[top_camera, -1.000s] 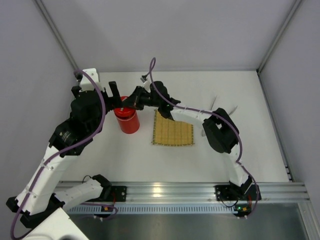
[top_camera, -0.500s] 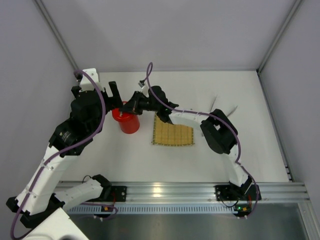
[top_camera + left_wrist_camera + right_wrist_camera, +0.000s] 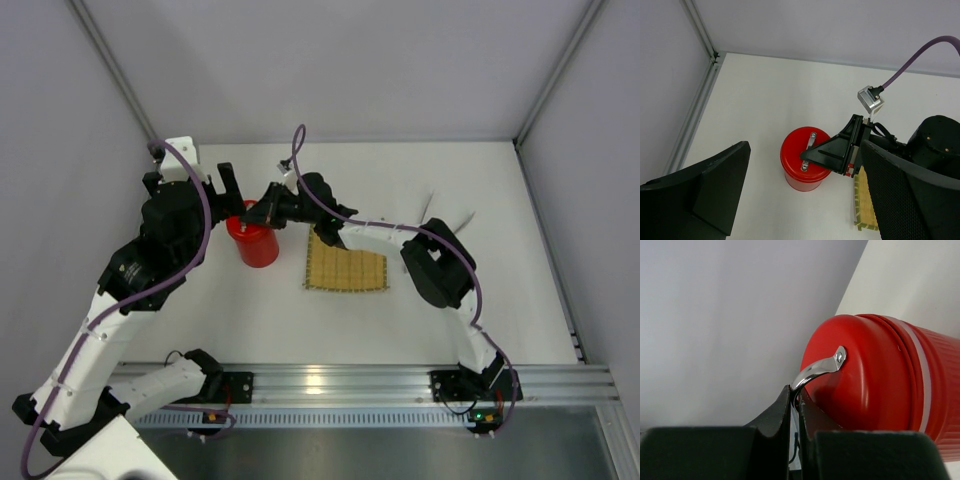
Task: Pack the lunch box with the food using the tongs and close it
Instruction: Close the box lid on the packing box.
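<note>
Top external view, working outward from the bases: the bamboo mat (image 3: 346, 267) lies bare, with no food on it that I can see, so I judge the pieces are packed. Just beyond, left of the mat, the lunch box (image 3: 258, 248) stands upright on the tabletop (image 3: 300, 320) with its lid (image 3: 790, 150) on. My right gripper (image 3: 796, 400) has its fingers pressed together, pinching the lid's handle (image 3: 817, 369). The left gripper (image 3: 802, 147) hovers over the box, fingers spread, holding nothing. Farther right, the tongs (image 3: 428, 208) lie well apart. What's left, I reckon: check the lid is seated, then let go.
</note>
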